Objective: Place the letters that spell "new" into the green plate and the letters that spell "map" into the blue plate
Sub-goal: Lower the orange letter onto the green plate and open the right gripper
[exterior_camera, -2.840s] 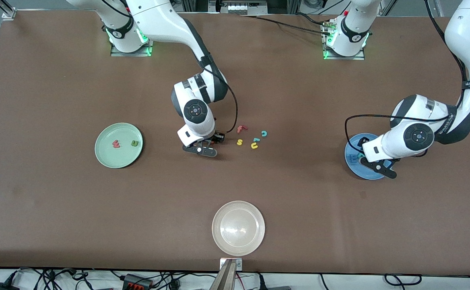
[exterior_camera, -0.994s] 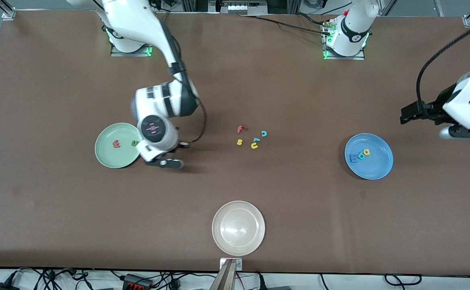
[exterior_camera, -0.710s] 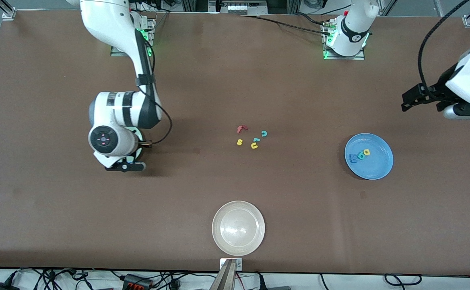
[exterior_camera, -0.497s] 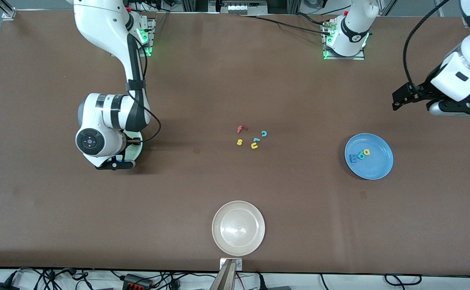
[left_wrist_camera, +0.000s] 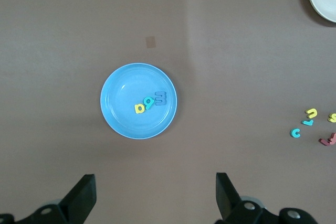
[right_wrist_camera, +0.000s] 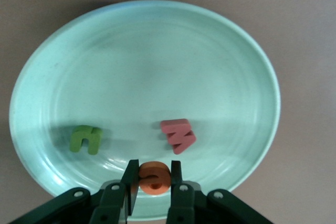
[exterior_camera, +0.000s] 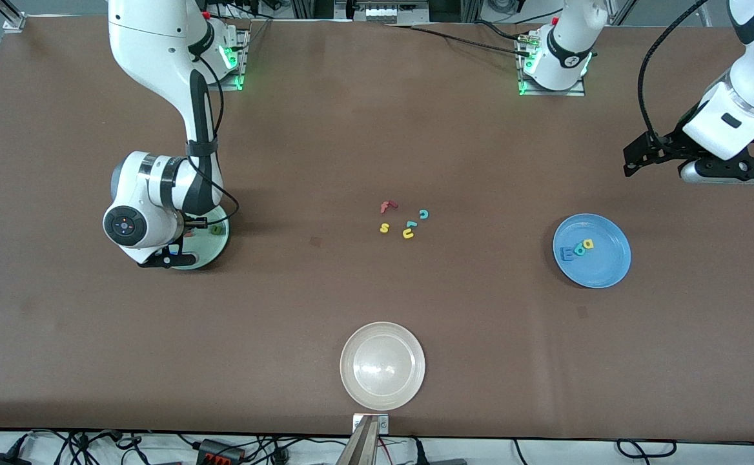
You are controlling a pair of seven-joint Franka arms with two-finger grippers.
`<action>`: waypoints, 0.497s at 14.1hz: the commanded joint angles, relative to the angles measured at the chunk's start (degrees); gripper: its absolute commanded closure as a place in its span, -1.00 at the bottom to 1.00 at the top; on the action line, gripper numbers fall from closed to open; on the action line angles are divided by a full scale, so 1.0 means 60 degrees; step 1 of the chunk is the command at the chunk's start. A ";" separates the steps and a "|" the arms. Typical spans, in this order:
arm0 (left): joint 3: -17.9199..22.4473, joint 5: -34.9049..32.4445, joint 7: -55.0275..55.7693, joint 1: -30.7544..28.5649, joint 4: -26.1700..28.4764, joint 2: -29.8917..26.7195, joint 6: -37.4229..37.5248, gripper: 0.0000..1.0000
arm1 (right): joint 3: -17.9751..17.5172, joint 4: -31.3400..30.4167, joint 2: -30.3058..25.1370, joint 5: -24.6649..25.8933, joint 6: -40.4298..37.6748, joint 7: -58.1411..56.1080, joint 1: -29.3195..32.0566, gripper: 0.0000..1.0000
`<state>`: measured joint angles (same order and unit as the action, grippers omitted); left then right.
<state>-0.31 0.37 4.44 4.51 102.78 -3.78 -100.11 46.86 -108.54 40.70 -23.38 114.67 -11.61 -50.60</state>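
Note:
The green plate (right_wrist_camera: pixel 226 51) lies toward the right arm's end of the table, mostly hidden under the right arm in the front view (exterior_camera: pixel 221 240). In it lie an olive n (right_wrist_camera: pixel 86 139) and a pinkish-red w (right_wrist_camera: pixel 178 134). My right gripper (right_wrist_camera: pixel 153 182) hangs low over the plate's rim, shut on the orange e (right_wrist_camera: pixel 154 178). The blue plate (exterior_camera: pixel 604 266) holds the blue m (exterior_camera: pixel 567 254), teal a (exterior_camera: pixel 579 250) and yellow p (exterior_camera: pixel 587 245) in a row. My left gripper (left_wrist_camera: pixel 155 199) is high over bare table beside the blue plate (left_wrist_camera: pixel 123 85), open, nothing between its fingers.
A small cluster of loose letters lies mid-table: red f (exterior_camera: pixel 387 206), yellow s (exterior_camera: pixel 384 227), teal c (exterior_camera: pixel 423 214), another teal piece (exterior_camera: pixel 410 225) and a yellow hooked letter (exterior_camera: pixel 408 234). A whitish-beige plate (exterior_camera: pixel 382 365) sits near the front camera's edge.
The right arm swung from the loose letters to over the green plate, gripper closing further. The left arm lifted off the blue plate and drew back, leaving three letters in it.

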 commanded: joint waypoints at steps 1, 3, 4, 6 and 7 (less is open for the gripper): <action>0.0052 -0.0002 -0.0037 0.0098 -0.0035 -0.0043 0.0059 -1.00 | -0.0047 -0.0118 -0.0001 -0.0351 0.0136 -0.0203 -0.0107 0.75; 0.0037 -0.0018 -0.0038 0.0098 -0.0035 -0.0058 0.0074 -1.00 | -0.0047 -0.0118 0.0073 -0.0366 0.0165 -0.0203 -0.0108 0.65; 0.0052 -0.0018 -0.0052 0.0083 -0.0035 -0.0058 0.0088 -1.00 | -0.0047 -0.0118 0.0073 -0.0366 0.0151 -0.0203 -0.0049 0.29; 0.0066 -0.0003 -0.0067 0.0010 -0.0035 -0.0058 0.0219 -1.00 | -0.0032 -0.0045 0.0058 -0.0439 0.0020 -0.0043 -0.0019 -1.00; 0.0067 -0.0003 -0.0067 -0.0005 -0.0035 -0.0058 0.0278 -1.00 | -0.0003 -0.0030 -0.0029 -0.0439 -0.0039 0.0002 -0.0106 -1.00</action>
<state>-0.23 0.37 4.44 4.62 102.78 -3.78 -99.75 46.48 -108.58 41.34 -24.69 114.79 -11.56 -50.79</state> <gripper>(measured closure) 0.000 0.621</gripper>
